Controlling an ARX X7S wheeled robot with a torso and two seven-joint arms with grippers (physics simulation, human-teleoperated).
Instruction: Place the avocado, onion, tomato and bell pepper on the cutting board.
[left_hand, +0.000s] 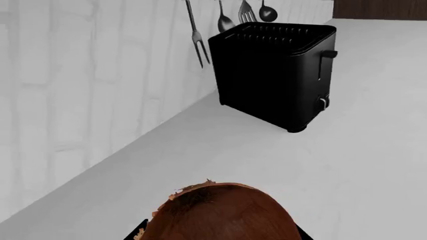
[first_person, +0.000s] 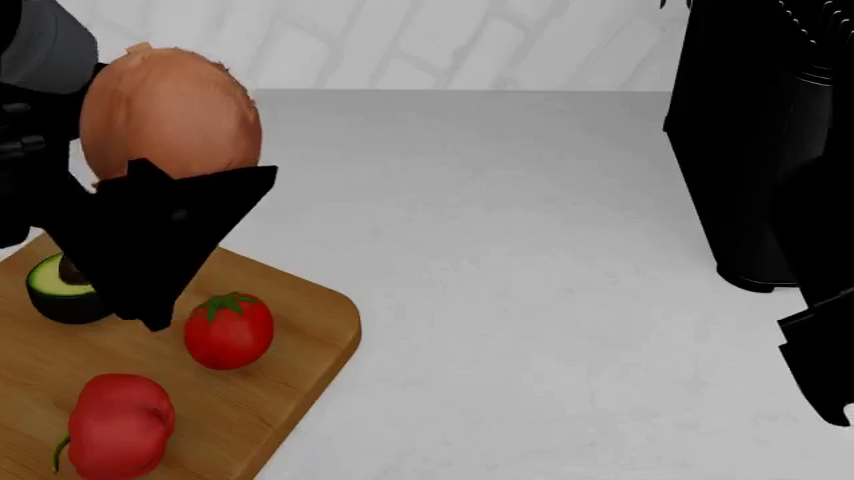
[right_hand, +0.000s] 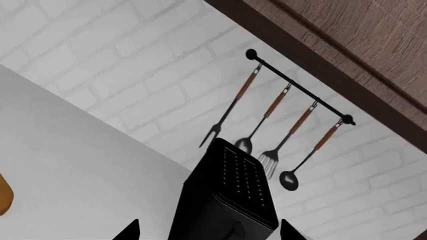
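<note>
Clearly the onion sits gripped in the left hand, whose dark fingers are closed around its lower half, held up in the air over the far edge of the cutting board. The board lies directly below and slightly toward the robot, but the coming move is, by my reading, mostly to the left. On the board already rest the avocado, partly hidden by the hand, the tomato beside it and the bell pepper nearest the robot. The free patch lies toward the board's left side. The right hand points at the black toaster on the bench; only its fingertips show, spread apart and empty.
</note>
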